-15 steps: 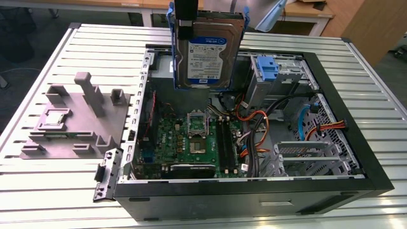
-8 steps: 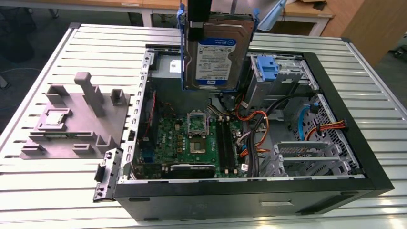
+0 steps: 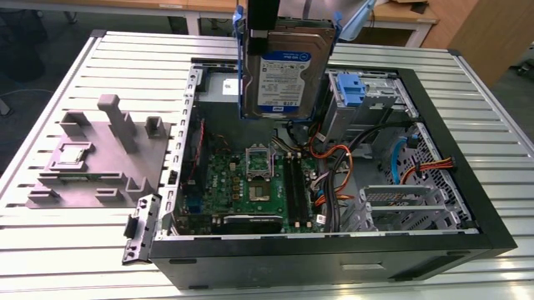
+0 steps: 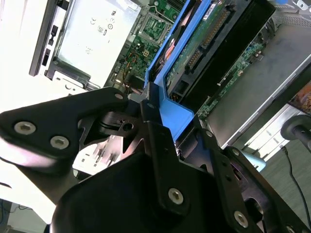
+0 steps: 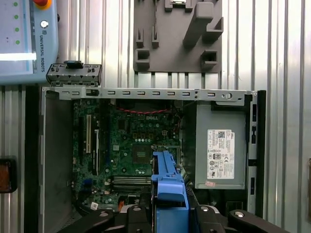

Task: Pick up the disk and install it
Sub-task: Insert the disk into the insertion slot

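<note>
The disk point(image 3: 288, 69), a silver-grey drive with a white-and-blue label in a bright blue carrier frame, hangs upright above the far side of the open computer case point(image 3: 334, 247). My gripper point(image 3: 265, 37) comes down from above and is shut on the carrier's edge. In the second wrist view the black fingers point(image 4: 151, 127) clamp the blue frame point(image 4: 170, 104), with the drive's circuit-board side point(image 4: 209, 43) beyond them. In the first wrist view the blue carrier point(image 5: 167, 187) sticks out between the fingers over the motherboard point(image 5: 131, 145).
Inside the case lie the green motherboard point(image 3: 250, 181), orange cables point(image 3: 334, 169), a grey power-supply box point(image 5: 221, 145), a lone blue bracket point(image 3: 354, 90) and a metal drive cage point(image 3: 401, 203). A grey fixture point(image 3: 100, 156) sits on the slatted table at the exterior view's left.
</note>
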Controlling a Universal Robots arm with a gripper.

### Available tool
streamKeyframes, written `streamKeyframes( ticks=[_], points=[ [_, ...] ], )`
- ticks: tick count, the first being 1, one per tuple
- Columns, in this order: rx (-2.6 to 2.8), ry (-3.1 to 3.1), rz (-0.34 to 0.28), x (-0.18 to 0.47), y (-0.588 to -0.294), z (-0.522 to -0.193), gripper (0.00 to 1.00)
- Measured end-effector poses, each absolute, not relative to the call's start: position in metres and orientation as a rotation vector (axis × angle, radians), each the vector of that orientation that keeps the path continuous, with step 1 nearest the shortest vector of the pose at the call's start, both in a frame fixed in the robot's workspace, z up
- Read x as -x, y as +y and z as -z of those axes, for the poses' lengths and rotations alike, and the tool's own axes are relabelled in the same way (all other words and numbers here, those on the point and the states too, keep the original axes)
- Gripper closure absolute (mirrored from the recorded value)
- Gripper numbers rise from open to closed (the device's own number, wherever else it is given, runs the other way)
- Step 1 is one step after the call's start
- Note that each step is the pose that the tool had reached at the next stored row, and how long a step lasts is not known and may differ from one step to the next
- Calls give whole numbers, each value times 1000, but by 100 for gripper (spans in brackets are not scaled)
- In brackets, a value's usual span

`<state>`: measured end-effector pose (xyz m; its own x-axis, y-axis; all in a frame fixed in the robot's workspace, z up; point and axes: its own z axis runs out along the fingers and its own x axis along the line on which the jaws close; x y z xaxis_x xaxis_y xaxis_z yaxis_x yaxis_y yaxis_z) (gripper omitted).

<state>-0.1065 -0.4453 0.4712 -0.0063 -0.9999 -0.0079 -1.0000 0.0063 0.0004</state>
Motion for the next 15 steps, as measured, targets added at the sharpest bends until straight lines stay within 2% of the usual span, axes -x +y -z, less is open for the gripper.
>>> streamKeyframes(
  ticks=[15],
  points=[
    [2211, 2225, -8, 106, -449, -471, 64]
  ],
)
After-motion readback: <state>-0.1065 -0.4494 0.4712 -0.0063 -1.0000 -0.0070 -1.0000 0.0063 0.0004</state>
